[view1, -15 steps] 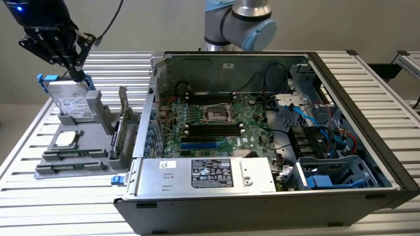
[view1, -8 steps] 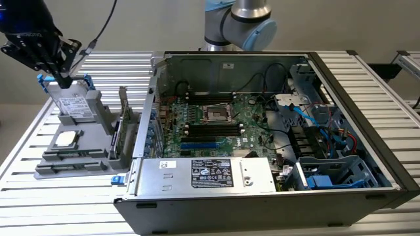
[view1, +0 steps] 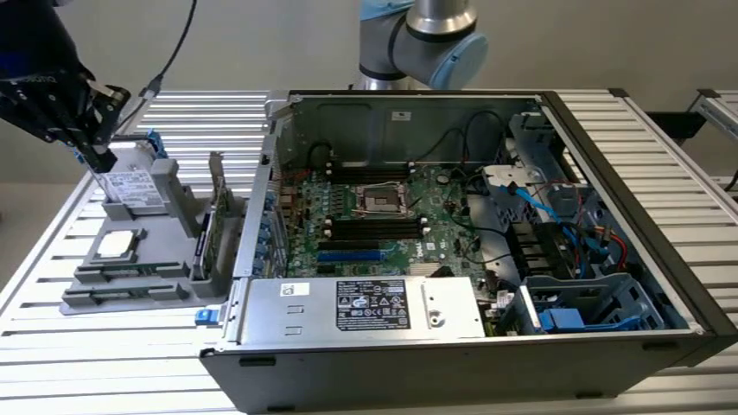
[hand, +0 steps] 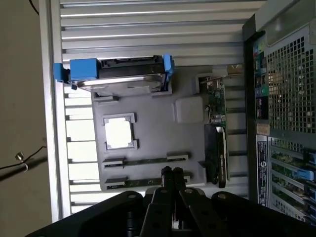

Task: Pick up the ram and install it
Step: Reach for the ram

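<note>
Two ram sticks stand on edge in slots of the grey holder tray (hand: 148, 133) on the worktop (hand: 148, 29), apparently so that their top edges are exposed for pinching. The end effector (hand: 171, 173) hovers above the tray, clenched and grasping nothing visible. The memory slots on the motherboard (view1: 381, 226) appear empty.

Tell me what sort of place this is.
Probably a robotics lab bench set up for computer assembly: a robot arm stands behind an open desktop computer case on a slatted metal table, with a grey parts holder beside it.
</note>
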Tool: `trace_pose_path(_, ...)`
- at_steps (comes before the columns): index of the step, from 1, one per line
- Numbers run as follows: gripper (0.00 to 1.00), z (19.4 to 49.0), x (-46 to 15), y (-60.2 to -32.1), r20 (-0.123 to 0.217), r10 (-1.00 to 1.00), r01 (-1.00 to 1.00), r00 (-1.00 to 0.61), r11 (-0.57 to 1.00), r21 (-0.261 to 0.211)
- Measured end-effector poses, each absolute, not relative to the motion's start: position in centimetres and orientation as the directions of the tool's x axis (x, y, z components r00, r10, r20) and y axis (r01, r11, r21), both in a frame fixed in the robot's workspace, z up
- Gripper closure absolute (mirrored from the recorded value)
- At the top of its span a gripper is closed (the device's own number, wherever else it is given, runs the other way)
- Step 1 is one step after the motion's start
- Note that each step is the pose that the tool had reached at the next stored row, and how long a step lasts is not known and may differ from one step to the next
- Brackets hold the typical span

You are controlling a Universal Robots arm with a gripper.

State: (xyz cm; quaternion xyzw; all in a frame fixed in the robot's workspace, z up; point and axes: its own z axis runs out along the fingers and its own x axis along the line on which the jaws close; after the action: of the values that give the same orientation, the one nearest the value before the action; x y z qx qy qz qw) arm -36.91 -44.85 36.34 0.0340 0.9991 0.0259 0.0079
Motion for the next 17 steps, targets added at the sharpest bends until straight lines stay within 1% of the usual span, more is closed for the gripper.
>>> trace_pose_path(4,0.9,35.9,-37.4,-45.6,-0.001,0.066,0.066,-0.998,0.996,0.051)
trace_pose_path(12,0.9,35.2,-38.0,-46.7,0.039,0.063,0.064,-0.997,0.997,0.049)
trace_pose_path(17,0.9,35.1,-38.0,-46.8,0.042,0.06,0.062,-0.997,0.997,0.049)
